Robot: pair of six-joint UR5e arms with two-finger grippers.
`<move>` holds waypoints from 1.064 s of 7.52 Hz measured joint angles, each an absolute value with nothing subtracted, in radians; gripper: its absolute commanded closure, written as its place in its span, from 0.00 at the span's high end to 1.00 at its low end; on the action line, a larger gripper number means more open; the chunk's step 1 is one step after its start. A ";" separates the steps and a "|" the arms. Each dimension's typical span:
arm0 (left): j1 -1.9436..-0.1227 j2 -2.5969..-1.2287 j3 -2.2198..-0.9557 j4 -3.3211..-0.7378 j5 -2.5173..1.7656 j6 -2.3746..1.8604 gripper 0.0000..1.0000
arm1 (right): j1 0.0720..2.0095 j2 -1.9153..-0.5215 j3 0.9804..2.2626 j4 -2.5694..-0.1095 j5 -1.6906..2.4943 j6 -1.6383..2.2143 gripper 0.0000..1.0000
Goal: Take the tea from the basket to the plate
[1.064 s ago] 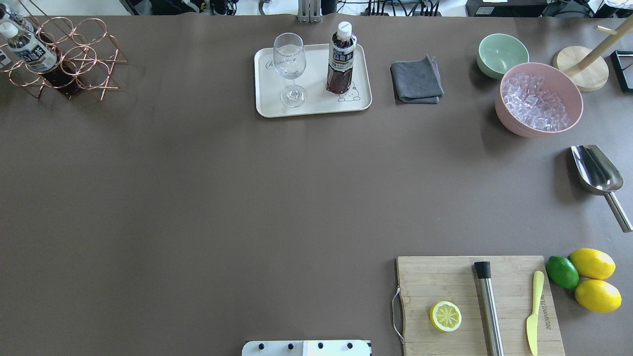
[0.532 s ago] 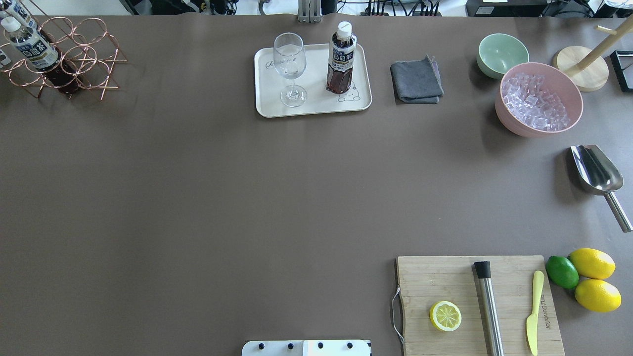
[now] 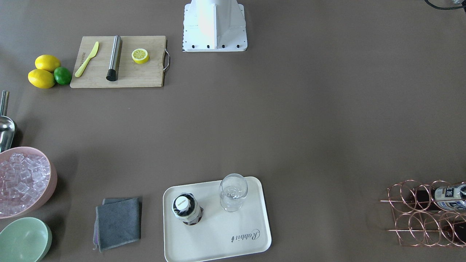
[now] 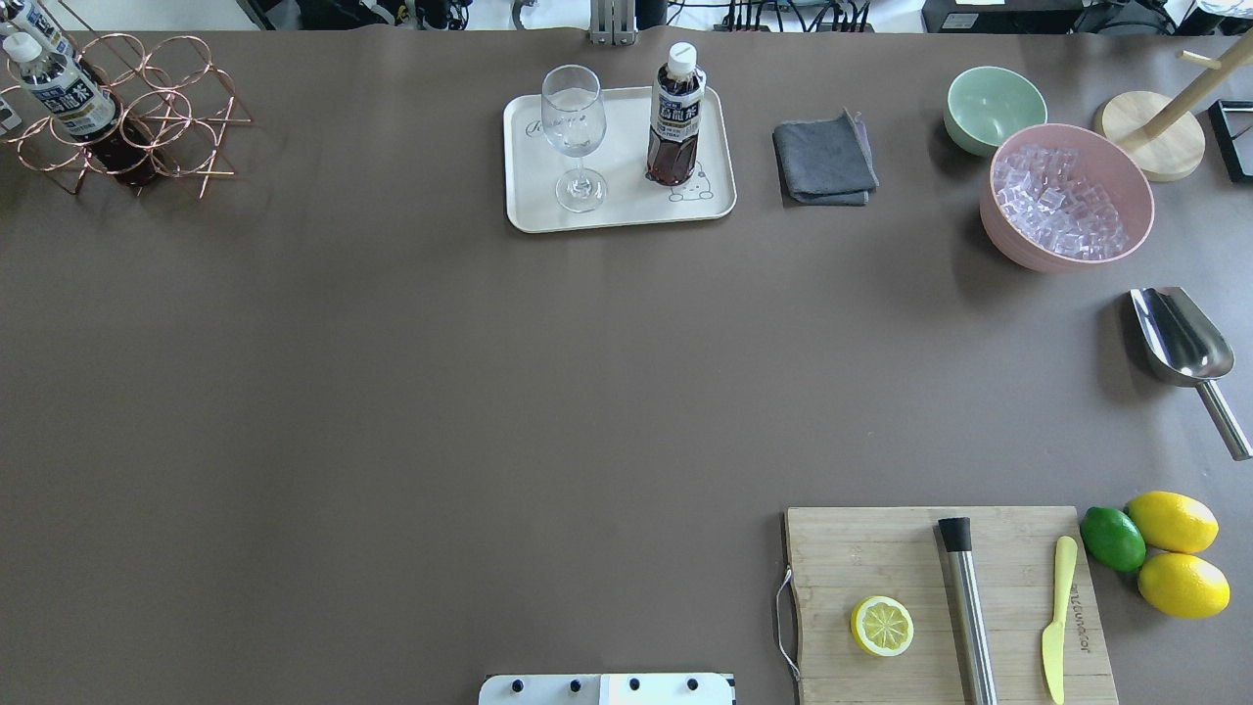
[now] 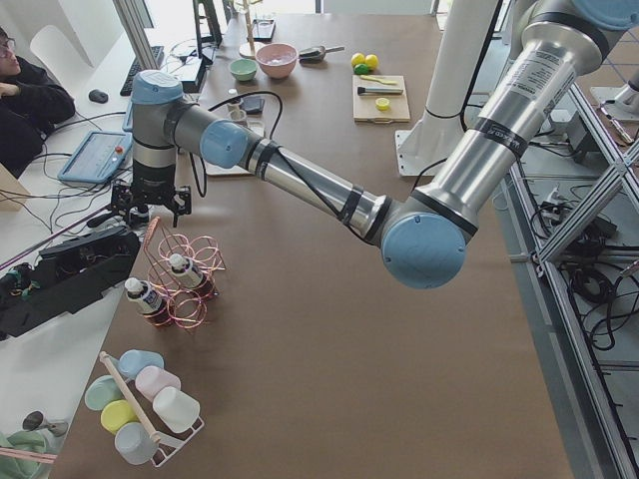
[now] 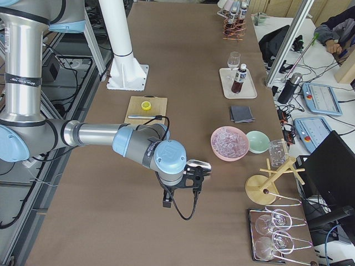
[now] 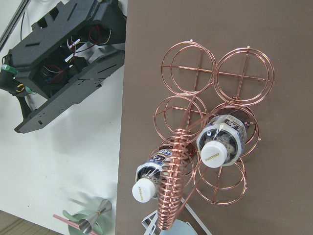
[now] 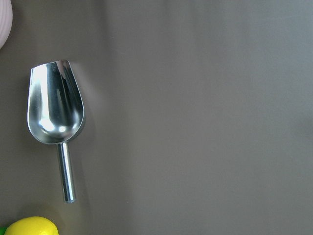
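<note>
Only one bottle (image 4: 61,90) in the basket (image 4: 147,117) has shifted since the earlier overhead pictures. It now sits slightly higher and further right in that view, its cap nearer the corner. Everything else on the surface (image 4: 489,392) lies as it did.

The tea (image 4: 674,122) stands upright on the plate (image 4: 617,217), beside the glass (image 4: 574,127) without touching it, its base by the bear drawing. A second bottle (image 7: 146,180) rests in a neighbouring cell of the basket.

From the side, the left end effector (image 5: 150,207) hangs above the basket's tall handle. Its fingers stand wide open and hold nothing. The right end effector (image 6: 193,176) hovers over the scoop (image 8: 55,105), well apart from the task's things, and it is wide open too.

The small shift reads as a bottle settling in its ring rather than a new grasp. With one tea already on the plate, that transfer looks complete.
</note>
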State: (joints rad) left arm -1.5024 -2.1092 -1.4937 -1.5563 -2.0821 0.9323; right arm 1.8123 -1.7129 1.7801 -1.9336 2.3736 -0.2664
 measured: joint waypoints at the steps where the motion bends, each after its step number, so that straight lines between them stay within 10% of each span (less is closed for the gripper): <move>1: -1.505 -2.065 -1.537 -1.556 -2.093 0.807 0.98 | 1.796 -1.711 1.781 -1.932 2.370 -0.213 1.00; 8: -1.537 -1.779 -1.569 -1.537 -2.418 0.157 0.98 | 1.675 -1.711 1.794 -1.918 2.351 -0.090 1.00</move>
State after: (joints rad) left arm -1.5375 -1.7788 -1.5691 -1.5365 -2.4176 0.1565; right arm 1.6753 -1.7108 1.7937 -1.9180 2.3513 -0.0900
